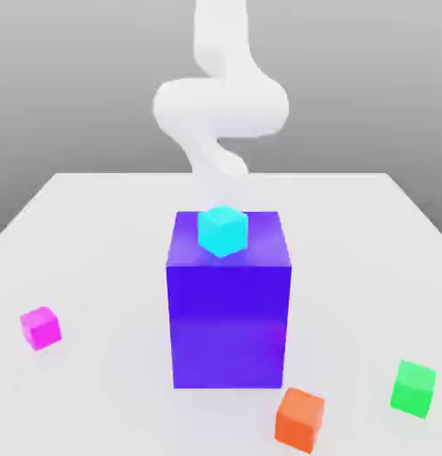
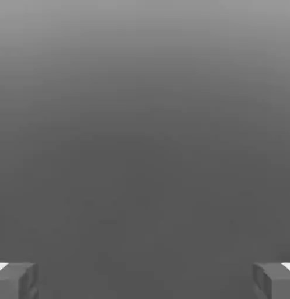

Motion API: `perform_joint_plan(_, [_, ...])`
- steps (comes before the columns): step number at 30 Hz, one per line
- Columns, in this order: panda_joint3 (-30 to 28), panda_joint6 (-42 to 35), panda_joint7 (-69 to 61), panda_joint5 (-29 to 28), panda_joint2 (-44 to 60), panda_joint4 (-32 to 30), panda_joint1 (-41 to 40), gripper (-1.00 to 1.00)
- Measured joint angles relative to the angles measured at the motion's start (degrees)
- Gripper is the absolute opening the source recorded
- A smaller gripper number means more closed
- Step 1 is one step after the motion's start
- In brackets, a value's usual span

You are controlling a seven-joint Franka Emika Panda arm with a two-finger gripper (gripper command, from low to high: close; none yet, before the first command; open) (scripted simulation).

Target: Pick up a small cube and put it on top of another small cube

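Note:
A small cyan cube [image 1: 223, 231] sits on top of a tall blue block [image 1: 229, 312] in the middle of the table. Three more small cubes lie on the table: a magenta cube [image 1: 41, 327] toward the exterior view's left, an orange cube [image 1: 299, 419] at the block's front right, and a green cube [image 1: 413, 388] further right. The white arm [image 1: 220, 107] curls down behind the blue block, and its lower end is hidden by the block. In the hand view my gripper [image 2: 145, 280] is open, its two fingertips [image 2: 16, 279] far apart with nothing between them, facing plain grey.
The white table [image 1: 100, 232] stretches out on all sides of the blue block, which stands as the tallest obstacle at the centre. A grey backdrop lies beyond the table's far edge.

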Motion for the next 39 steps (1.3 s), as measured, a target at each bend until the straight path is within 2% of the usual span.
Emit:
perform_joint_plan(12, [-12.7, 14.2, -0.1, -1.3, 24.9, -11.0, -11.0, 0.0])
perform_joint_plan(16, [-17.3, 18.9, -1.9, 0.6, 33.3, -14.6, -14.2, 0.0])
perform_joint_plan(20, [-20.3, 23.5, -5.6, 5.3, 42.1, -18.2, -19.3, 0.0])
perform_joint_plan(23, [-19.1, 27.2, -9.7, 10.7, 48.7, -19.8, -23.1, 0.0])
perform_joint_plan(28, [-9.5, 34.7, -17.2, 20.5, 59.1, -17.8, -31.0, 0.0])
perform_joint_plan(29, [-8.0, 35.8, -18.0, 21.6, 60.5, -17.5, -32.3, -1.0])
perform_joint_plan(36, [-7.9, 35.8, -17.9, 21.4, 60.5, -17.5, -32.4, -1.0])
perform_joint_plan(39, [-12.4, 32.1, -14.2, 16.6, 55.5, -18.8, -29.0, -1.0])
